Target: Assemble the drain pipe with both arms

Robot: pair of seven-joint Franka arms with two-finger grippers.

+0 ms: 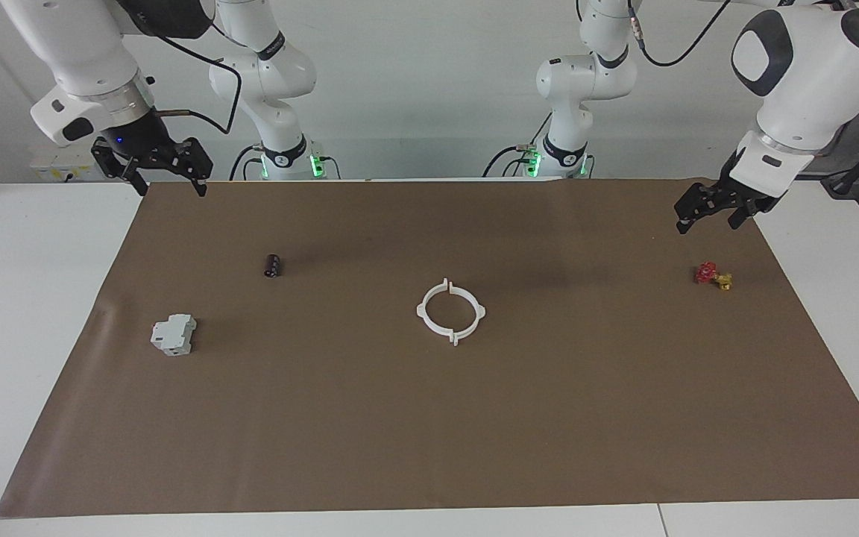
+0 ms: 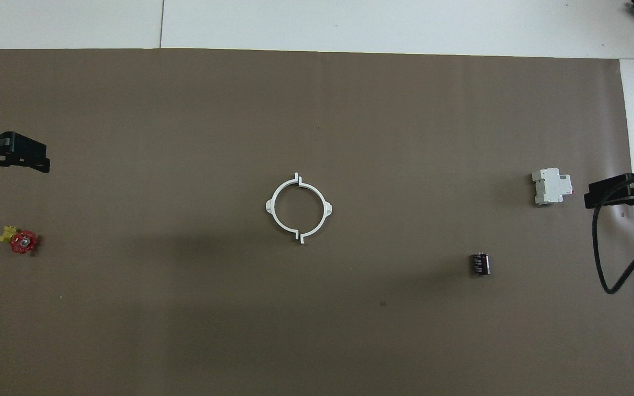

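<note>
A white bench (image 1: 42,313) is carrying a wide brown paper sheet (image 1: 474,432) that is covering most of its top; bare white strips are showing along the edges. A pale grey wall is rising past the robots' edge of the bench, where green lights are glowing at the two arm bases.

The drain pipe (image 1: 450,311) is lying flat at the middle of the sheet, its two white half-rings meeting as one ring with four tabs, and nothing is touching it.

The left gripper (image 1: 709,212) is hanging over the sheet's corner at the left arm's end of the bench, jaws released and holding nothing. A small red and yellow valve (image 1: 713,275) is sitting near that corner.

The right gripper (image 1: 168,179) is hanging over the sheet's corner at the right arm's end, jaws also released and empty. A black cylinder (image 1: 272,265) and a grey-white box (image 1: 173,334) are resting toward that end.
</note>
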